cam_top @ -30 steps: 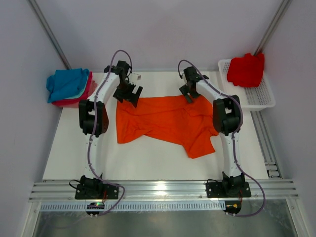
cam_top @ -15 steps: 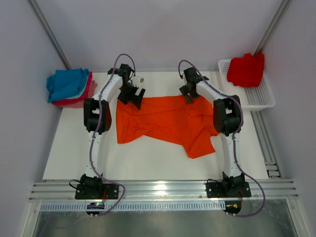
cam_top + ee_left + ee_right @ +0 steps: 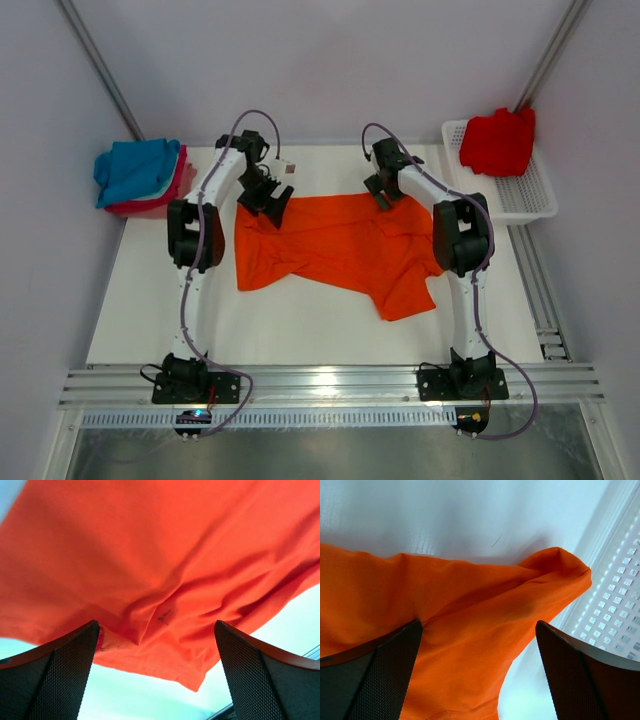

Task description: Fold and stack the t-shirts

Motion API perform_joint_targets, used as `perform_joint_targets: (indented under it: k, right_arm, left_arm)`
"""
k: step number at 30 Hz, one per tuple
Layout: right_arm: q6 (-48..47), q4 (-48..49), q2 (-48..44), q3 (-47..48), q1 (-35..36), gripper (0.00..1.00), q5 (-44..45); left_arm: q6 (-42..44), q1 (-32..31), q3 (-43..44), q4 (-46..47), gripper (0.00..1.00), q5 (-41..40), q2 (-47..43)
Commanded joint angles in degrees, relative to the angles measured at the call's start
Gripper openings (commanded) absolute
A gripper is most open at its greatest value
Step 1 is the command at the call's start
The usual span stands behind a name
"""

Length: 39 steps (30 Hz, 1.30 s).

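Overhead alone shows the red t-shirt [image 3: 498,140] — in the basket [image 3: 530,200].

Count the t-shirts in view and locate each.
4: orange t-shirt spread mid-table; red t-shirt in the basket; teal t-shirt atop pink t-shirt, far left. More may be hidden.

Over the past second the left arm [image 3: 205,195] has swung a little to the right. Its elbow has shifted inward across the bench [image 3: 300,330], and its wrist has turned. This has carried the left gripper [image 3: 268,203] closer in over the far left corner of the orange t-shirt [image 3: 340,245].
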Motion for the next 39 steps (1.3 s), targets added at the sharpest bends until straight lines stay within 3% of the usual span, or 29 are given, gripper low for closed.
perform_joint_targets:
  k: [1,6,11,17,21,26,31,39]
  right_arm:
    - [0.04,-1.95,-1.43,-0.64,0.17,0.99,0.28]
    - [0.13,-2.21,-1.87,-0.38,0.17,0.99,0.54]
    - [0.3,-3.18,-4.85,-0.55,0.17,0.99,0.11]
    - [-0.93,-2.03,-6.8,-0.64,0.17,0.99,0.98]
    - [-1.19,-2.04,-6.18,-0.82,0.08,1.0,1.25]
    - [-0.93,-1.77,-6.09,-2.22,0.17,0.99,1.42]
    - [-0.75,-1.86,-5.65,-2.31,0.08,0.99,1.25]
    - [-0.49,-1.86,-5.21,-2.23,0.08,1.0,1.07]
  left_arm:
    - [6.92,0.67,1.93,-18.69,0.99,1.68,-7.07]
    - [8.16,1.54,-2.64,-20.38,0.99,-0.95,-11.11]
    - [5.79,3.12,-0.19,-20.03,0.99,2.73,-10.25]
    - [-4.84,3.57,1.74,-4.92,0.99,11.5,-6.74]
    - [-7.4,3.04,6.75,-3.77,0.99,15.56,-0.77]
    - [-4.76,2.16,5.79,-3.24,0.99,17.06,1.8]
    - [-3.62,2.07,6.76,-6.04,0.99,15.05,3.47]
    - [-5.37,2.51,5.27,-11.41,0.99,2.31,-2.32]
